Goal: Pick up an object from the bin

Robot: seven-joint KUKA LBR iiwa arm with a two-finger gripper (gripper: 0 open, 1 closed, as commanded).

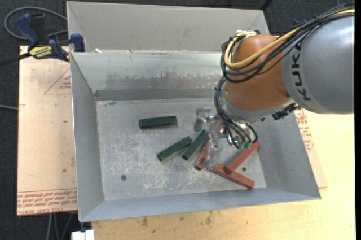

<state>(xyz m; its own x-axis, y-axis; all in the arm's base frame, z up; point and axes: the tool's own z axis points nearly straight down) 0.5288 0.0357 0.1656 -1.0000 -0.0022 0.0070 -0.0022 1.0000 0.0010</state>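
Observation:
My gripper (207, 145) reaches down into the right middle of the bin, its metal fingers over a cluster of small bars. Right beneath it lie a dark green bar (194, 145) and a short red-brown bar (202, 160), both tilted. To their left is another dark green bar (174, 149). On the right, a red bar (243, 156) leans diagonally and a second red bar (233, 175) lies along the bin's front. The fingertips are lost among the bars, so nothing can be seen held between them.
A lone dark green bar (158, 122) lies flat toward the bin's left middle. The arm's orange cover and cables hang over the bin's right rear. The bin's sloped walls close in on all sides.

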